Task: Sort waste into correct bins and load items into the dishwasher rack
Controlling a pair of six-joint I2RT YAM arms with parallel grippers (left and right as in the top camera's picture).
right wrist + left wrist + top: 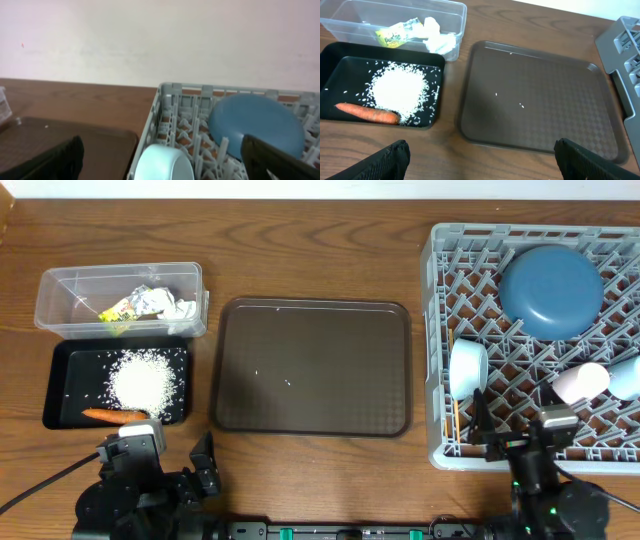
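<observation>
Grey plastic lattice rack [435, 330] is sitting at your right on the wooden worktop [300, 240], carrying the large round blue dish [551, 290], small pale-blue bowl [467, 367], pink cup [581, 383] and light-blue cup [627, 377]. Your clear plastic tub [60, 290] is holding the yellow snack wrapper [125, 307] and white tissue wads [182, 308]. Touching its near side, the shallow black tray [62, 385] is holding the white rice heap [143, 380] and orange carrot [112, 416]. Between bins and rack, the brown serving tray [310, 370] is lying flat. Your left fingers [390, 160] and right fingers [50, 160] are both spreading wide, gripping nothing.
</observation>
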